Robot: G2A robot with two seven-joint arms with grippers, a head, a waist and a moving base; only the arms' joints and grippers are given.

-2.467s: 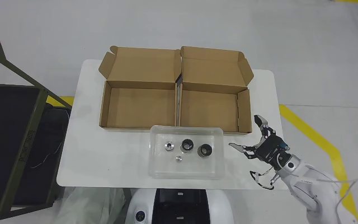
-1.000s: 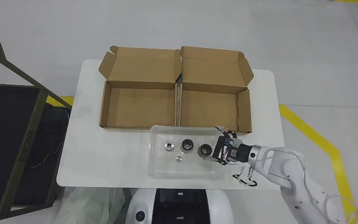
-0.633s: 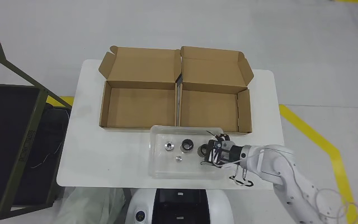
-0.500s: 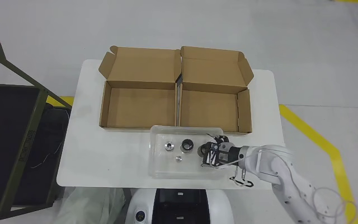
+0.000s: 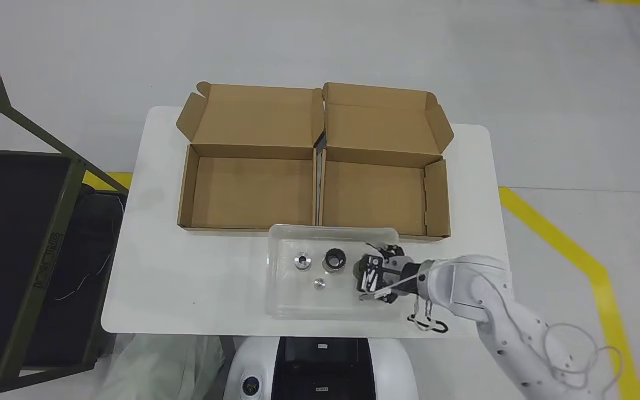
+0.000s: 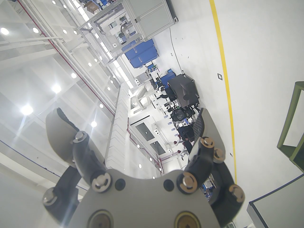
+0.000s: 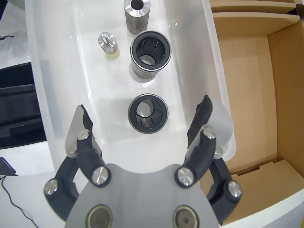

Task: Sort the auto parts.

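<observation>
Right claw (image 7: 143, 106) spread wide above clear tray (image 7: 209, 48) on table (image 5: 140, 250), fingers either side of black bearing (image 7: 148, 117), not touching; second bearing (image 7: 150, 55), steel sleeve (image 7: 137, 15), small stud (image 7: 108, 42) beyond; left claw (image 6: 129, 115) spread, empty.

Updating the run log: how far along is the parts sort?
Done: nothing. All four parts sit in the clear tray: near bearing, far bearing, steel sleeve, small stud. In hand: right gripper, jaws open, poised over the near bearing, gripping nothing. Left: move all four into the cardboard boxes.
</observation>
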